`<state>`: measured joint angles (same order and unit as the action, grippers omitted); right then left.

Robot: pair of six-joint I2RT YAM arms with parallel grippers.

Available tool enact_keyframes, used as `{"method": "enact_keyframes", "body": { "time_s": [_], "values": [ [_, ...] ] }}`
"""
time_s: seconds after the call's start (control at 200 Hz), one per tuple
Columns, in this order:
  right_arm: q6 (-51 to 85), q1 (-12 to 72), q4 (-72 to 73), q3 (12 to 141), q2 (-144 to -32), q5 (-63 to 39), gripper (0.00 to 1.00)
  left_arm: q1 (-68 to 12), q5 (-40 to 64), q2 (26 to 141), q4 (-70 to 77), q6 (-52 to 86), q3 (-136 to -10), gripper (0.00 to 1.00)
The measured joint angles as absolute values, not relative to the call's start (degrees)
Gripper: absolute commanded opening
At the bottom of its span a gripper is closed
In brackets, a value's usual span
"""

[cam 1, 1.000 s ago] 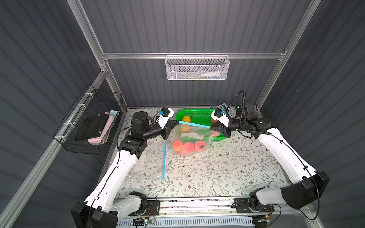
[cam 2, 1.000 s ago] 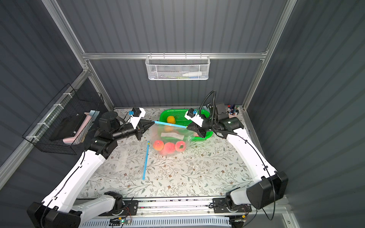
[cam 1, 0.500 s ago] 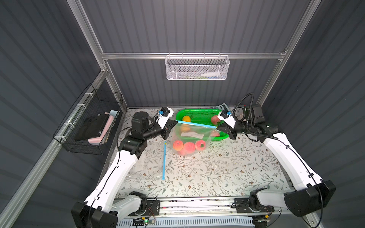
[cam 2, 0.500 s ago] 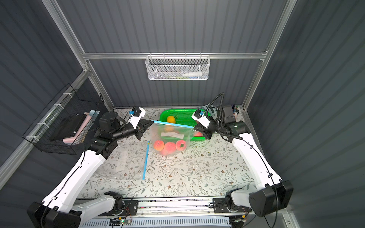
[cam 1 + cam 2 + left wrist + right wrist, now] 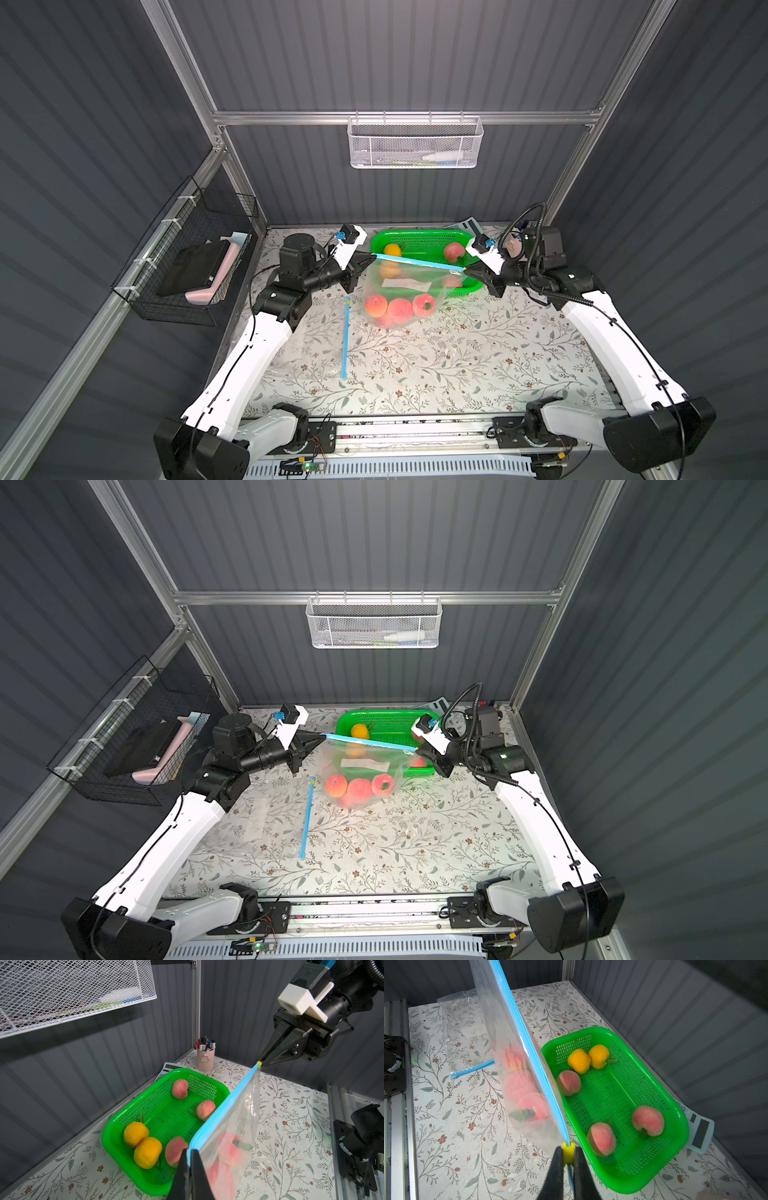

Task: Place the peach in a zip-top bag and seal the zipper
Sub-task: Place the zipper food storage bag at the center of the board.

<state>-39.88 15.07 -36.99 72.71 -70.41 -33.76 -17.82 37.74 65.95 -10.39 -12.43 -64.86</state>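
Floral tabletop (image 5: 457,365) | clear zip-top bag (image 5: 409,286), round peaches (image 5: 400,308) | left gripper (image 5: 372,259) pinches zipper (image 5: 415,263) | right gripper (image 5: 466,270) clamps slider (image 5: 568,1151)

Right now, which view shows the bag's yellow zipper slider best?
The right wrist view: the yellow slider sits close up, pinched in the right claw. The left wrist view shows the slider only as a small speck at that claw's tip. In both top views it is too small to make out.

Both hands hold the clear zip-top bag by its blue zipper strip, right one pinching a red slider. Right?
Not red: the right hand pinches the small yellow plastic slider of the clear zip-top bag, shown in the right wrist view. The rest holds.
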Motion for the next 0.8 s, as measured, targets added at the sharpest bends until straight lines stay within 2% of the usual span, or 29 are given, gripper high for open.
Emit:
{"method": "enact_keyframes", "body": {
  "time_s": [0.035,0.085,0.14,0.345,0.44,0.675,0.755,0.8],
  "values": [
    [-39.7,14.9,-36.9,72.7,-70.4,-33.8,0.18,-17.8,38.3,66.1,-10.3,-12.4,-64.9,0.0],
    [-39.0,14.8,-36.9,72.7,-70.4,-34.2,0.36,-17.6,39.5,66.2,-10.1,-12.4,-64.9,0.0],
    [-38.3,14.5,-36.8,72.7,-70.4,-35.1,0.48,-17.0,41.6,66.3,-9.9,-12.6,-64.9,0.0],
    [-31.0,18.7,-32.2,74.0,-70.4,-39.2,0.73,-16.4,49.4,67.1,-9.3,-13.1,-64.9,0.0],
    [-27.4,23.2,-28.2,74.7,-71.3,-39.2,0.78,-16.4,51.8,67.8,-9.1,-13.4,-64.9,0.0],
    [-23.5,31.7,-24.2,80.6,-80.8,-38.6,0.78,-16.4,54.2,68.6,-9.1,-13.6,-66.0,0.0],
    [-23.0,32.7,-24.1,80.7,-82.5,-38.7,0.77,-16.4,54.1,68.6,-9.1,-13.6,-66.0,0.0],
    [-22.6,33.0,-24.0,80.7,-83.0,-38.7,0.73,-16.4,54.1,68.6,-9.1,-13.6,-66.0,0.0]
  ]
}}
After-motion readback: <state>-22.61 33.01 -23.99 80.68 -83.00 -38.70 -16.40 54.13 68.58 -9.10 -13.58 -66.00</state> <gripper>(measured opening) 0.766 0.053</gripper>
